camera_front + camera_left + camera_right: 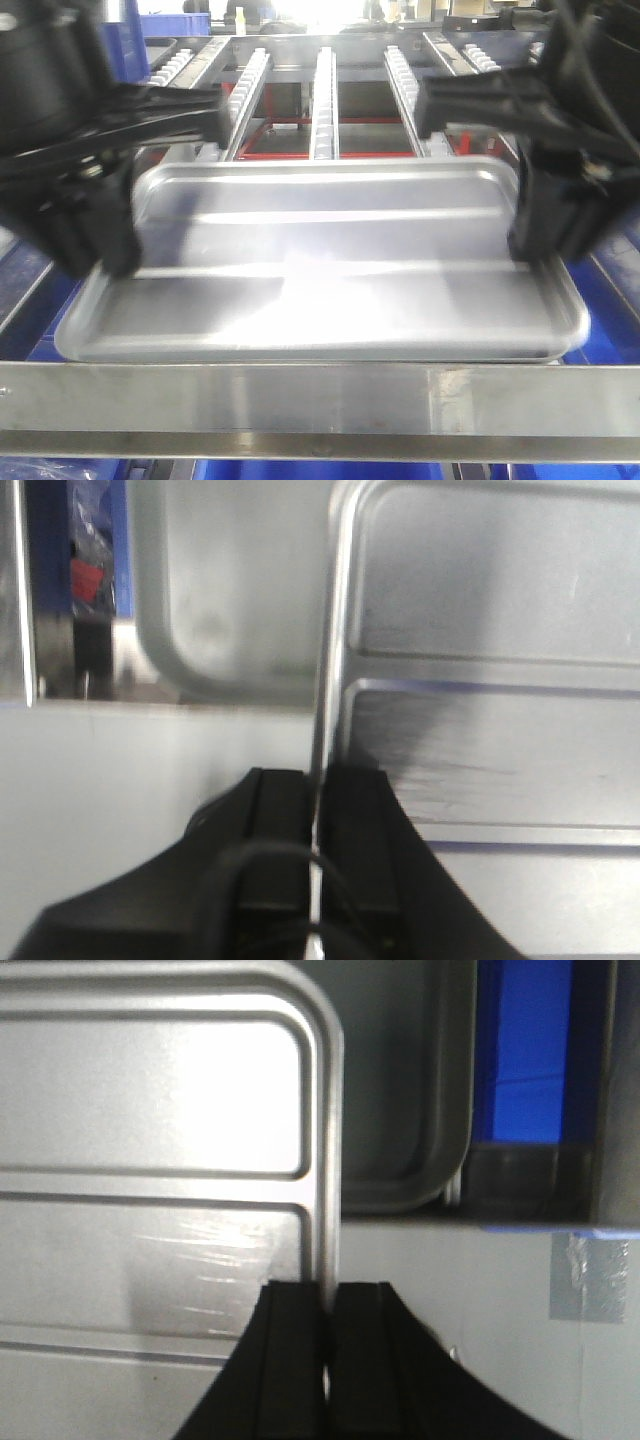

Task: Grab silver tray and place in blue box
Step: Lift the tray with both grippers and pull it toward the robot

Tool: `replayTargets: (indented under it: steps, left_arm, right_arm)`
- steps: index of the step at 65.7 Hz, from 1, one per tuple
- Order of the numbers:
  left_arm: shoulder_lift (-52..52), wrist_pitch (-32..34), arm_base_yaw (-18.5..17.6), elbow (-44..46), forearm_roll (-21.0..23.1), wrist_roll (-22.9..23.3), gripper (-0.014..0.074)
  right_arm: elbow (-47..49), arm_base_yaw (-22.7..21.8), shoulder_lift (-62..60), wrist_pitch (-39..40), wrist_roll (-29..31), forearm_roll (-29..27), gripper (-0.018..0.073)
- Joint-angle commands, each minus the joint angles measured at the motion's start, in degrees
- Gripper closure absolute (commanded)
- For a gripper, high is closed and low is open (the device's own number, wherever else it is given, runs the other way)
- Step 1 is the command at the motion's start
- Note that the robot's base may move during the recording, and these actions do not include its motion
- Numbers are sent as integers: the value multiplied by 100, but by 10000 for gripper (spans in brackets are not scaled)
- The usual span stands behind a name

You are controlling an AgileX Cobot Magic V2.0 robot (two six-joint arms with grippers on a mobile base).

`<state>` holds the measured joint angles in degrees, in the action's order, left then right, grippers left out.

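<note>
The silver tray (320,240) with two long ridges on its floor fills the middle of the front view, held level between both arms. My left gripper (120,265) is shut on its left rim, which runs straight between the black fingers (285,820) in the left wrist view. On the other side my right gripper (525,250) is shut on the right rim, pinched between its pads (300,1340). Under the silver tray (150,1110) lies a duller grey tray (400,1110) that sticks out past it. Blue box plastic (520,1060) shows beyond that tray's edge.
A steel frame bar (320,400) crosses the front, just below the trays. Roller conveyor rails (325,100) run away behind them. The grey tray's corner (230,600) rests by a pale flat surface (120,780). More blue plastic (25,290) shows low at both sides.
</note>
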<state>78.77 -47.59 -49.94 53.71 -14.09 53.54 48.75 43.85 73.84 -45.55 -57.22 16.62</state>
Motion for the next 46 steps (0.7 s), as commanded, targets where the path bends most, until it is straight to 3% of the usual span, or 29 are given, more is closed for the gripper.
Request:
replayTargets:
  steps: [1, 10, 46]
  left_arm:
    - [-470, 340, -213, -90, -41, 341, 610]
    - [-779, 303, -480, -385, -217, 570, 610]
    - [-834, 162, -527, -439, -389, 651, 610]
  right_arm:
    - [-25, 293, -375, 287, -356, 158, 498]
    - [-161, 595, -500, 205, -849, 418, 498]
    - [-161, 768, -500, 192, -856, 580, 500]
